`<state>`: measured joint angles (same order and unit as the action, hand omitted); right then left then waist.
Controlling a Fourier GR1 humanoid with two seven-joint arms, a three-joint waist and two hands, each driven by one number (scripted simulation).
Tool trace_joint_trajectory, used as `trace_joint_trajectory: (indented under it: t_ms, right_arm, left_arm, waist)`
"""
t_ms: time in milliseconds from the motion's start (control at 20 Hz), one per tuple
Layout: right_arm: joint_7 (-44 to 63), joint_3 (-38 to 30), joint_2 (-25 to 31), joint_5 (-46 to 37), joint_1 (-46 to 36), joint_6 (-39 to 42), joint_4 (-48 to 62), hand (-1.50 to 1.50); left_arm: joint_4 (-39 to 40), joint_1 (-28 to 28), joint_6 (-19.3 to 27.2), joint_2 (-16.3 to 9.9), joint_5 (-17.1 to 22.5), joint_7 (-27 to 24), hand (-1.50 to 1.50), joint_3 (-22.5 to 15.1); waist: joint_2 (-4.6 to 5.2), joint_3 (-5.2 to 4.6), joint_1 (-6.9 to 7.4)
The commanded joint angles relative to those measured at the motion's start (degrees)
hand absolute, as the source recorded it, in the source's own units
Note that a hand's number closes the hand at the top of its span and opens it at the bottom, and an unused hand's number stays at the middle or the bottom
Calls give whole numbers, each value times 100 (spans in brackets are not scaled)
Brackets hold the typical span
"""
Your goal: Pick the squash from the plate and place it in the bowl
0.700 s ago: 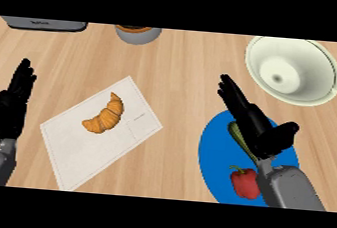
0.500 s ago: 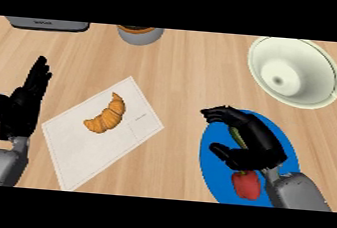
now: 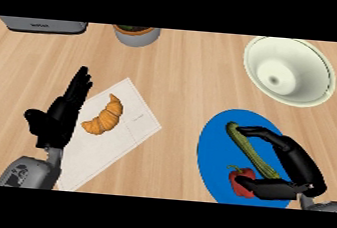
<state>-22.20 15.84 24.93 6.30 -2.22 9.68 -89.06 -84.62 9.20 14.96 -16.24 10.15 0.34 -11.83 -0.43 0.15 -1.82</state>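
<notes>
The squash [image 3: 252, 148], long and green, lies on the blue plate [image 3: 214, 154] at the lower right. My right hand [image 3: 301, 164] arches over it from the right: its fingertips [image 3: 246, 130] curl down at the squash's far end and its thumb [image 3: 269, 187] crosses under the near end. The squash still rests on the plate. The cream bowl [image 3: 290, 70] stands beyond the plate at the upper right. My left hand [image 3: 56, 119] rests open at the left, fingers up.
A red pepper [image 3: 238, 181] lies on the plate by my right thumb. A croissant [image 3: 104, 116] sits on a white sheet [image 3: 121, 145] left of centre. A grey appliance [image 3: 41, 24] and a grey pot [image 3: 137, 34] stand along the far edge.
My right hand went from flat and open above the plate to curled round the squash. The left hand shifted a little to the right, staying open.
</notes>
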Motion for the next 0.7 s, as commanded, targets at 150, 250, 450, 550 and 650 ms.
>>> trace_joint_trajectory:
  t_ms: [150,250,450,550,650]
  right_arm:
    - [-1460,-840,334,235,794,207,-614,-150]
    - [-868,-1028,727,217,1227,165,-1545,-150]
    - [170,-1525,1133,109,1123,-26,-1863,-150]
    - [888,-1511,1101,87,608,10,-1778,-150]
    - [1889,-984,980,-131,514,-151,-2504,-150]
  left_arm:
    - [-232,4,-26,164,-69,200,0,-26]
    - [-316,-52,-185,101,-18,248,0,-4]
    - [-594,-129,-179,4,-88,381,0,31]
    - [-490,-127,-46,210,-280,372,0,-98]
    - [40,162,-271,196,-159,174,0,101]
  waist:
    - [28,-14,121]
    - [19,-18,97]
    - [19,-19,130]
    - [34,-18,180]
    - [40,-25,151]
